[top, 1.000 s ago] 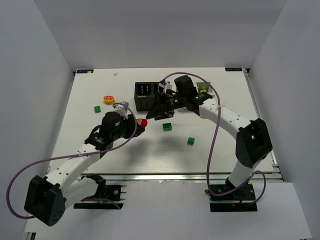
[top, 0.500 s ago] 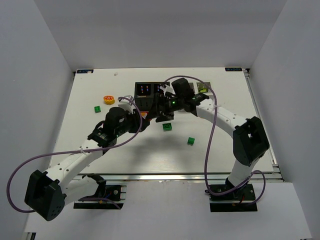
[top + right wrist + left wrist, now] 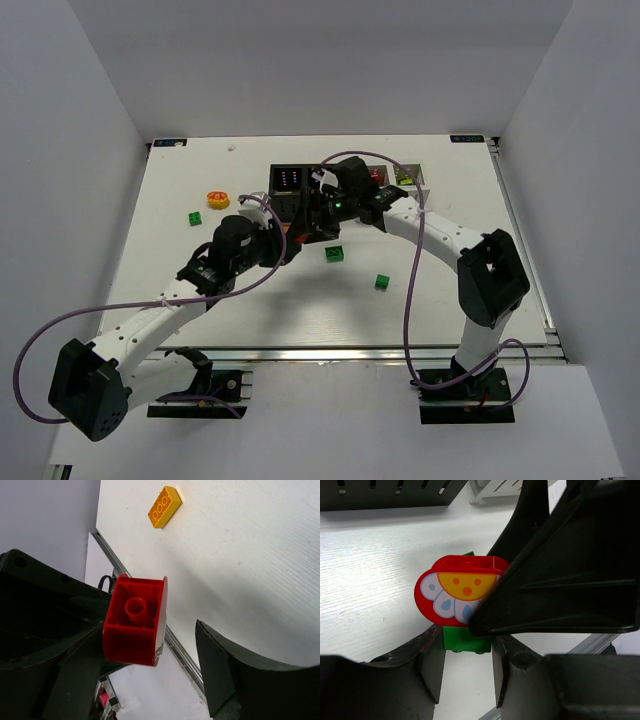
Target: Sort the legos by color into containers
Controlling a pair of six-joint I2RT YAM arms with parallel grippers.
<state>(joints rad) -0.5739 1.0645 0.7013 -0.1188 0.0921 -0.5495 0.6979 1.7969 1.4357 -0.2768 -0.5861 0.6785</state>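
My left gripper (image 3: 467, 665) is shut on a small green brick (image 3: 466, 640) that carries a rounded red brick (image 3: 451, 582) with a flower face on top. My right gripper (image 3: 175, 665) is open around that red brick (image 3: 134, 622). The brick's hollow underside shows, one finger (image 3: 65, 675) is against it, and the other stands apart. In the top view the two grippers meet (image 3: 292, 232) just in front of the black container (image 3: 290, 180). The white container (image 3: 422, 180) stands to its right.
Loose legos lie on the table: an orange-yellow one (image 3: 218, 200), a green one (image 3: 195, 218) at the left, and two green ones (image 3: 335, 254) (image 3: 383, 282) in the middle. An orange-yellow brick (image 3: 164, 506) shows in the right wrist view.
My left gripper has carried the red and green piece up and right towards the black container. My right gripper has moved left onto it, so its fingers now flank the red brick.
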